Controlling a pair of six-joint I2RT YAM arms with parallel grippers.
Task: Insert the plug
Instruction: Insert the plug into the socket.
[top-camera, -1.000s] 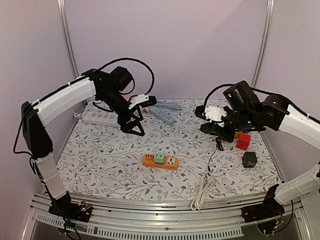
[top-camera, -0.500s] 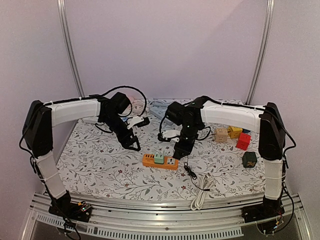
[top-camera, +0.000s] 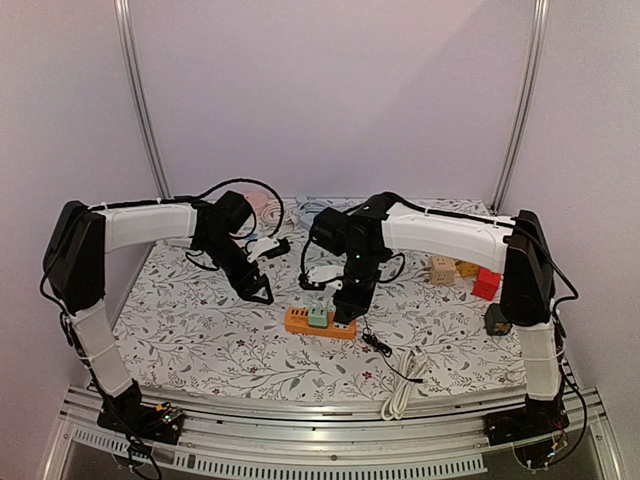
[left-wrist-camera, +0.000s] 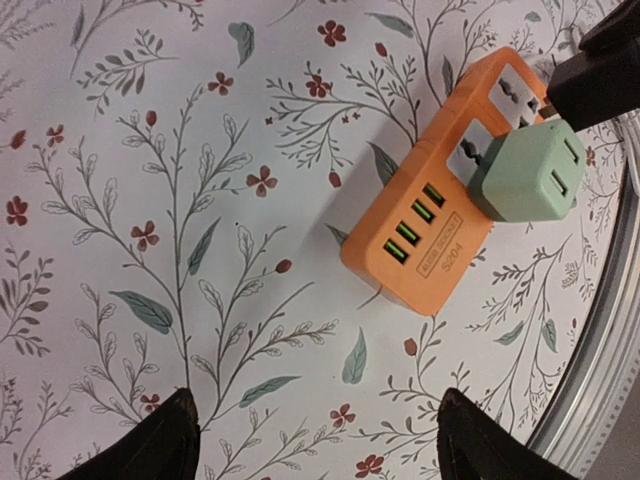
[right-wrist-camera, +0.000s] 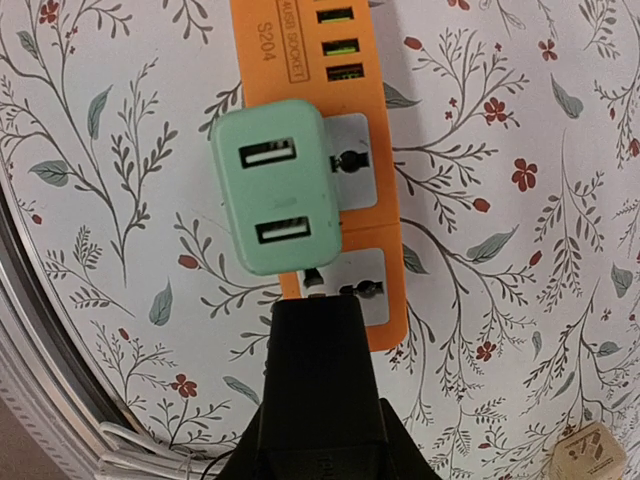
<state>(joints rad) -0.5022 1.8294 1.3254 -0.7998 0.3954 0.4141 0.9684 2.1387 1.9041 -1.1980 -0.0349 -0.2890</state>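
An orange power strip (top-camera: 320, 322) lies on the flowered cloth with a mint-green USB adapter (top-camera: 318, 317) plugged into its middle socket. My right gripper (top-camera: 345, 305) hangs over the strip's right end, shut on a black plug (right-wrist-camera: 318, 370). The plug's front edge sits at the free socket (right-wrist-camera: 350, 280) beside the green adapter (right-wrist-camera: 278, 185); its pins are hidden. A thin black cord trails from it to the right. My left gripper (top-camera: 262, 292) is open just left of the strip, its fingertips (left-wrist-camera: 170, 435) low over bare cloth, short of the orange strip (left-wrist-camera: 440, 215).
Coloured cubes stand at the right: a tan one (top-camera: 441, 268), a red one (top-camera: 487, 281) and a dark one (top-camera: 498, 318). A coiled white cable (top-camera: 405, 385) lies at the front edge. A grey strip (top-camera: 312, 213) peeks out at the back.
My right arm swung from the far right to the orange strip, carrying the plug. The left gripper came down and forward toward the strip's left end, its jaws narrowing a little.
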